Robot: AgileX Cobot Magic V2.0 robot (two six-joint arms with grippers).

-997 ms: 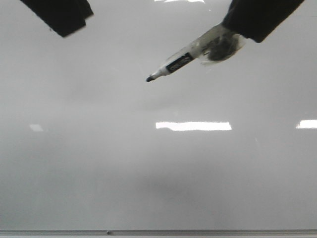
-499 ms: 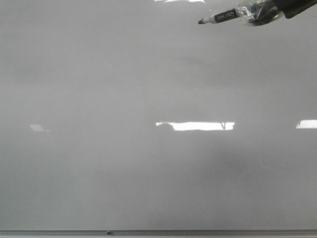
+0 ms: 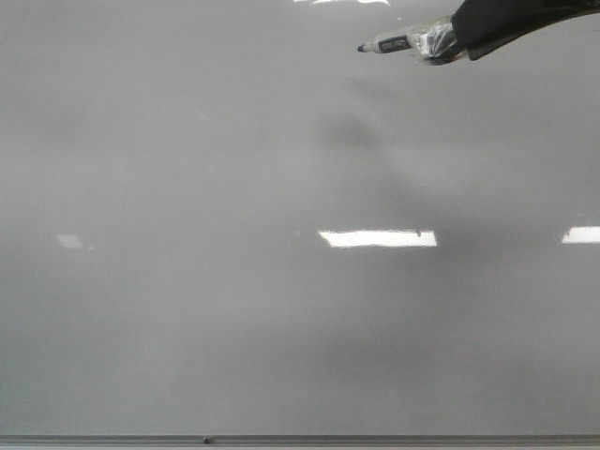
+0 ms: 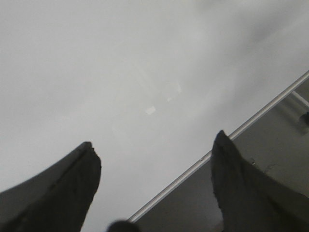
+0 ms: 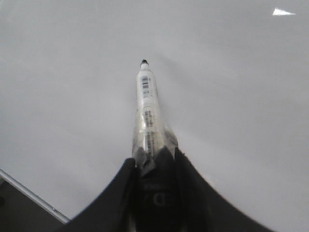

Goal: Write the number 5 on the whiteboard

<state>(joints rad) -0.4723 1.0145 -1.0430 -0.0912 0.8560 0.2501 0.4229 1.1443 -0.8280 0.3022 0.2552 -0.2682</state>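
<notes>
Right gripper point(image 5: 155, 166): black, closed on a marker; enters the front view at the upper right of the frame point(image 3: 448, 39). Clear tape is wrapped round the marker where the fingers point(image 5: 116, 193) meet it.

Marker point(image 3: 394, 43): white barrel, black tip, cap off. Long axis nearly level in the front view, tip pointing to the left of the frame and very slightly down. In the right wrist view the barrel point(image 5: 147, 104) runs straight out from the gripper, tip farthest from it. The tip does not touch the board. Label: a black band with pale lettering, too small to read; a barcode and fine print on the barrel, also unreadable.

Left gripper point(image 4: 154, 183): two dark fingers spread wide apart, nothing between them; seen only in the left wrist view.

Whiteboard point(image 3: 234, 309): glossy pale grey, filling the front view, thin grey frame edge along the bottom of the frame. No marker-drawn digit visible anywhere on it. Bright rectangular reflection point(image 3: 378, 238) right of centre; a soft shadow below the marker.
</notes>
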